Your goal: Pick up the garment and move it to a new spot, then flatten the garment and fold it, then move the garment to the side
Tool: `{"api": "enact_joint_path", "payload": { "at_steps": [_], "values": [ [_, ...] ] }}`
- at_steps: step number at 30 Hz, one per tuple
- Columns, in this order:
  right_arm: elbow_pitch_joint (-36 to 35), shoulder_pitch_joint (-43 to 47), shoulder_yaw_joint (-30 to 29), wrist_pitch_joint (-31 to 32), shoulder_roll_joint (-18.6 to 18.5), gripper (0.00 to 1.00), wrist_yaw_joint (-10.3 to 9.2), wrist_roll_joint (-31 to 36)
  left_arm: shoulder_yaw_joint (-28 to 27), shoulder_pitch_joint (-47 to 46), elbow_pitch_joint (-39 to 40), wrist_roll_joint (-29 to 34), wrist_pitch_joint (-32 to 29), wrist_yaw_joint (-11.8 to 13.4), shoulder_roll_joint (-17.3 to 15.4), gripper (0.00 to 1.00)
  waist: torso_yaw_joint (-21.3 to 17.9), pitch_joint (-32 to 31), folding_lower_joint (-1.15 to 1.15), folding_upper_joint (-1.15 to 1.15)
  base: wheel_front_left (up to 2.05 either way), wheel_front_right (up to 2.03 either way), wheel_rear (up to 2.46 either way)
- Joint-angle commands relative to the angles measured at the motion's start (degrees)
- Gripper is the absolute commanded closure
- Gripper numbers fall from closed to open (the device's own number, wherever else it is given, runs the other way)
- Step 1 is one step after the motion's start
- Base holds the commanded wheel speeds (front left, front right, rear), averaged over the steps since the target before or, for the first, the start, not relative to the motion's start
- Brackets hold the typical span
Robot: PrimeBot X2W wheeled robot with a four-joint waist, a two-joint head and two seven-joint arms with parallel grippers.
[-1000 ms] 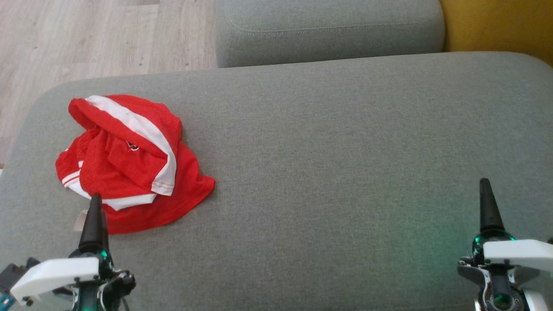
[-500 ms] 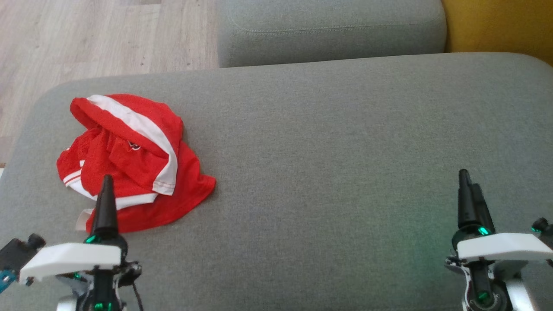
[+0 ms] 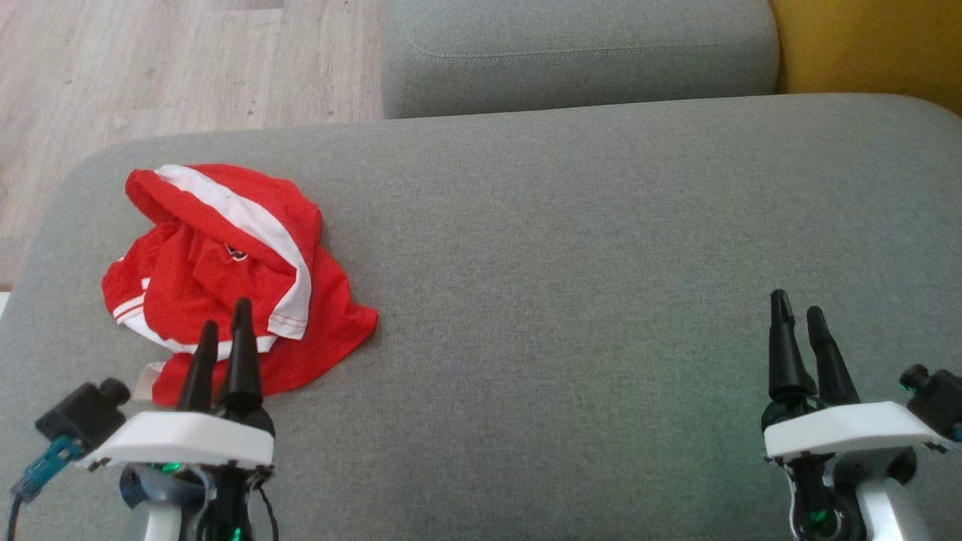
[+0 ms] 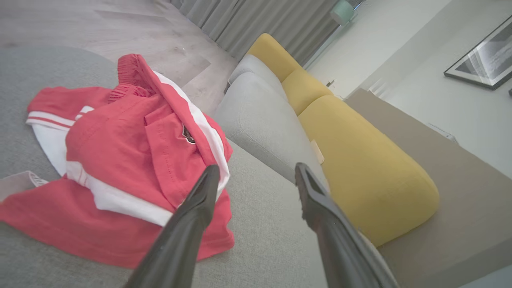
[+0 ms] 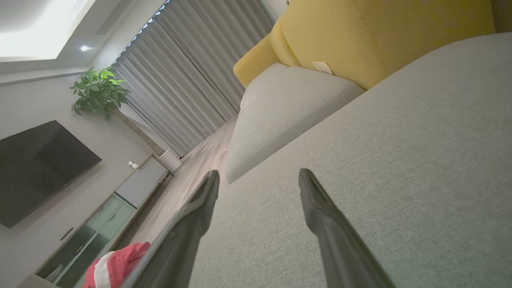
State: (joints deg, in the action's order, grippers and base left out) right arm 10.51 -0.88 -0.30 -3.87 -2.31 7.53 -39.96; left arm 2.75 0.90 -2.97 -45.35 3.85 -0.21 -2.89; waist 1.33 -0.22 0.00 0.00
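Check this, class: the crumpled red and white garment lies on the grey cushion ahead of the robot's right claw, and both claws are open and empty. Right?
One slip: the garment lies ahead of the left claw, not the right claw, as the head view shows. The rest holds: crumpled, red and white, on the grey cushion, both claws open and empty.

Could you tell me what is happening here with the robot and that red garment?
The red and white garment lies crumpled on the grey sofa cushion, not yet picked up. The left gripper, open, points at the garment's near edge without holding it. The right gripper, also open, hovers over bare cushion at the right.
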Motion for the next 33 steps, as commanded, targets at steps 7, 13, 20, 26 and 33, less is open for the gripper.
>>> {"api": "enact_joint_path", "payload": {
  "at_steps": [7,13,20,26,33],
  "values": [
    [-2.93,-2.93,1.68,-1.86,-0.38,0.0,-0.02,7.18,3.51,-2.03,3.34,7.72,1.97,3.38,-3.64,0.0,0.04,-0.09,0.0,0.0,0.0,0.0,0.0],
    [-3.24,-2.79,2.54,-2.87,-0.4,0.0,-0.03,12.16,7.17,-2.33,3.58,12.13,2.97,6.47,-5.8,0.0,0.03,-0.17,0.0,0.0,0.0,0.0,0.0],
    [-3.45,-2.73,3.41,-4.06,-0.43,0.0,-0.03,18.01,11.25,-2.85,3.57,16.84,4.14,9.67,-8.04,0.0,0.2,-0.25,0.0,0.0,0.0,0.0,0.0],
    [-3.77,-2.72,4.29,-5.07,-0.45,0.0,-0.03,22.93,14.6,-3.26,3.39,20.94,5.15,11.99,-9.78,0.0,0.28,-0.39,0.0,0.0,0.0,0.0,0.0],
    [-4.45,-2.65,5.07,-6.25,-0.47,0.0,-0.03,28.48,17.88,-3.65,3.36,25.74,6.32,14.6,-11.65,0.0,0.32,-0.53,0.0,0.0,0.0,0.0,0.0]
  ]
}}
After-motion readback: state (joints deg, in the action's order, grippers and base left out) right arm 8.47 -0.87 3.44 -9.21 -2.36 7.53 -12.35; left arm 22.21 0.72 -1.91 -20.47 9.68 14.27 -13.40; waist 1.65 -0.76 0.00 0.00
